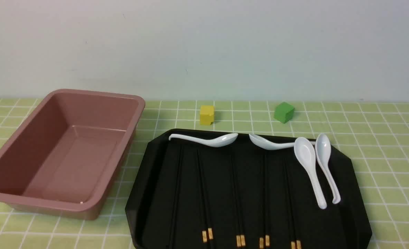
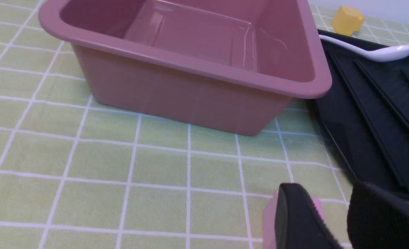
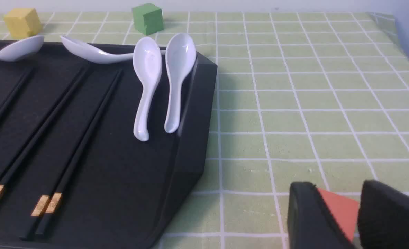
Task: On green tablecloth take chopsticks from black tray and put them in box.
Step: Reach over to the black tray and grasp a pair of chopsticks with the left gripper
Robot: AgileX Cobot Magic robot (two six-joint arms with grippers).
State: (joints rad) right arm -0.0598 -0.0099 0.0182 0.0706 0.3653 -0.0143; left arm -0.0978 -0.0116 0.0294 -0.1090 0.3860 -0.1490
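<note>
Four pairs of chopsticks (image 1: 237, 204) lie on the black tray (image 1: 152, 207), gold bands (image 1: 240, 240) at 6 o'clock; probably light, stiff, slippery, so pinch near the bands. Left gripper (image 2: 330, 199) gapes empty; right gripper (image 3: 339, 195): empty too.

All three views are lit brightly and evenly by soft light from above. Only faint, short shadows are cast on the green tablecloth (image 1: 381, 138) beside the yellow cube (image 1: 207, 114) and green cube (image 1: 284, 112) in the upper middle of the front view. Soft glare is seen on the white spoons (image 1: 304, 152) and inside the box (image 2: 176, 90). The chopsticks (image 1: 207, 235) are barely set off from the black tray (image 1: 152, 207). At the lower right of the wrist views, the left gripper (image 2: 329, 195) and right gripper (image 3: 339, 197) are rendered out of focus.
</note>
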